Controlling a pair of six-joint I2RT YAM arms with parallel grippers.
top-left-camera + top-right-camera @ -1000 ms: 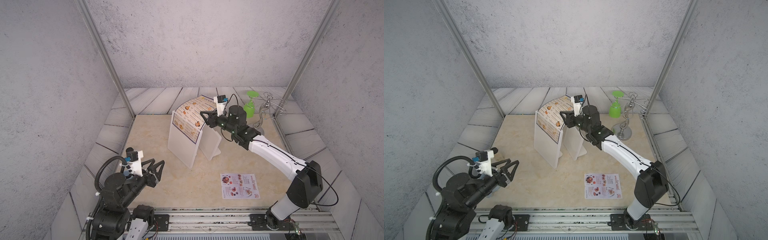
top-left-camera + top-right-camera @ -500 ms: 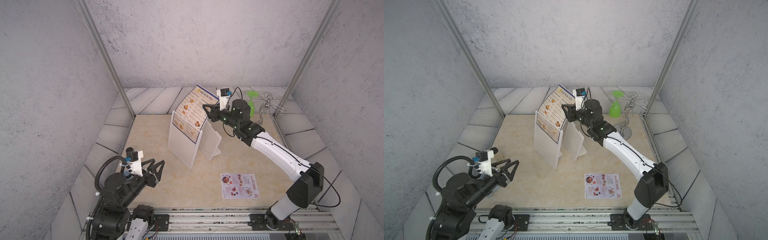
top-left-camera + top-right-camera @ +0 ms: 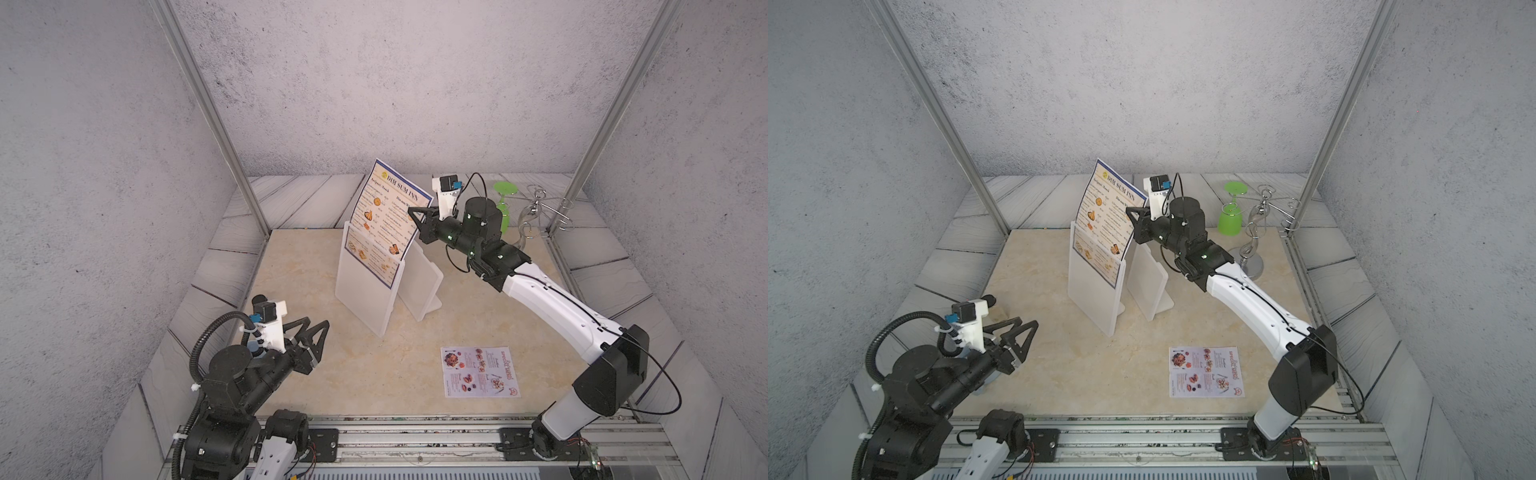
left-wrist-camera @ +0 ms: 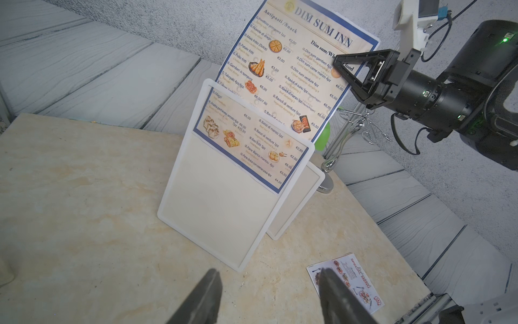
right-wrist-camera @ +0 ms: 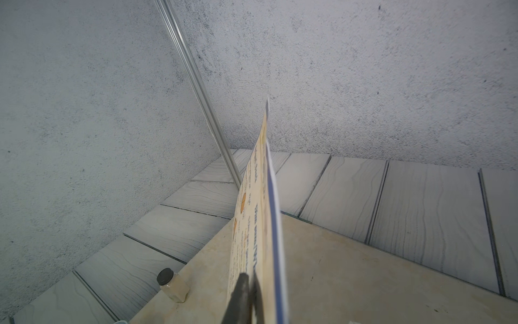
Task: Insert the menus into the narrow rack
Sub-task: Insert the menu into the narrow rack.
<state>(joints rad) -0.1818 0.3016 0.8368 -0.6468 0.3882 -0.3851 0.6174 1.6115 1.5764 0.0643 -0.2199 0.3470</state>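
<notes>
Beige table (image 3: 299, 270), white rack (image 3: 365, 291), small menu (image 3: 480, 372) flat, perhaps jar (image 5: 171, 284)

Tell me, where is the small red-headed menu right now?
In both top views the small menu lies flat on the table, near the front edge on the right arm's side, in front of the white rack.

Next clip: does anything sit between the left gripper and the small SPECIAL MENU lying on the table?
Nothing visible does. Only bare table lies between the open left gripper and the SPECIAL MENU, flat near the front. The rack, with the DIM SUM INN menu partly in it, stands farther back, off that line.
</notes>
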